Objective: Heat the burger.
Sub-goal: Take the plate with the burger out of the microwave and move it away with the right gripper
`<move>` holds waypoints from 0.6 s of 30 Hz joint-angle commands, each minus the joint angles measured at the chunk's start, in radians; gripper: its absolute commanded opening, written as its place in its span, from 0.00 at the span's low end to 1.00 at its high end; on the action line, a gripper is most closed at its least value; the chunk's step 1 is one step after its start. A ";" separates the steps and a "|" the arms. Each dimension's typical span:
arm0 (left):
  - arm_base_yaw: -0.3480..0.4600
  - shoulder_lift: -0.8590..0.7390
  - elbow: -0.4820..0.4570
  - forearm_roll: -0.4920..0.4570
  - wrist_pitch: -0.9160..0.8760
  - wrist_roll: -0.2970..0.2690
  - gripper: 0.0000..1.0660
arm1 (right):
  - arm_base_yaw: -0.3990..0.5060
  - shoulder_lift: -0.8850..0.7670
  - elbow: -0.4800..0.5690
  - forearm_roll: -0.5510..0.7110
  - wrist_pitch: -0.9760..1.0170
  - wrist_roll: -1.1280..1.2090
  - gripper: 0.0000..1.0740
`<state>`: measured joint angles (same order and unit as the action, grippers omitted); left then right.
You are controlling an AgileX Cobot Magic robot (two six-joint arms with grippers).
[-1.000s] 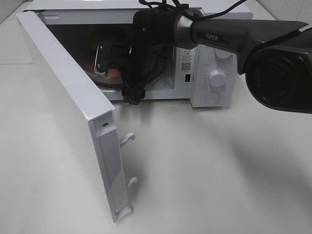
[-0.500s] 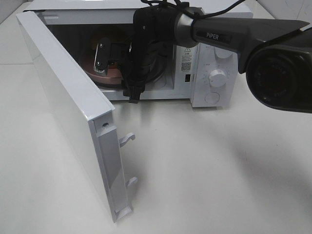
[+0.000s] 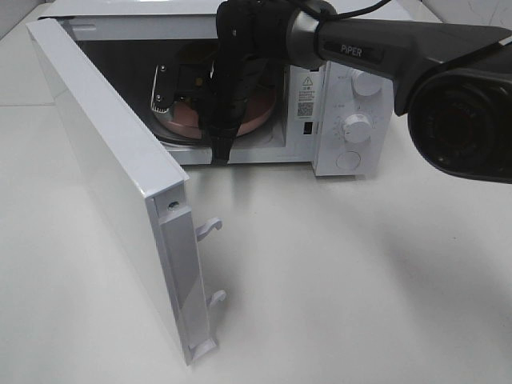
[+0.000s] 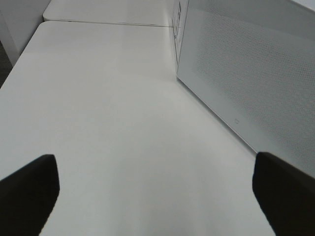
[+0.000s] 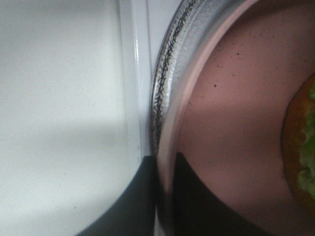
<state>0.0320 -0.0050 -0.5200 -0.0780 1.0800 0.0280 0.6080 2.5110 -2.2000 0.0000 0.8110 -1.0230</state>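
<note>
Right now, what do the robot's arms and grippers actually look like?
The right arm is a dark grey tapering shell with "PiPER" in white letters, a silvery ring at the wrist and black cables looped above. Its right gripper has black fingers. Of the left gripper, only two black rounded fingertips show.
</note>
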 commanded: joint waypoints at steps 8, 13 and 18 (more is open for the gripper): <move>0.001 -0.010 0.003 0.002 -0.009 -0.003 0.94 | 0.003 0.002 0.023 0.017 0.184 0.012 0.00; 0.001 -0.010 0.003 0.002 -0.009 -0.003 0.94 | 0.014 -0.019 0.023 0.014 0.211 0.012 0.00; 0.001 -0.010 0.003 0.002 -0.009 -0.003 0.94 | 0.017 -0.036 0.023 0.014 0.244 0.024 0.00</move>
<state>0.0320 -0.0050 -0.5200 -0.0780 1.0800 0.0280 0.6210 2.4730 -2.1980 -0.0060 0.9330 -1.0240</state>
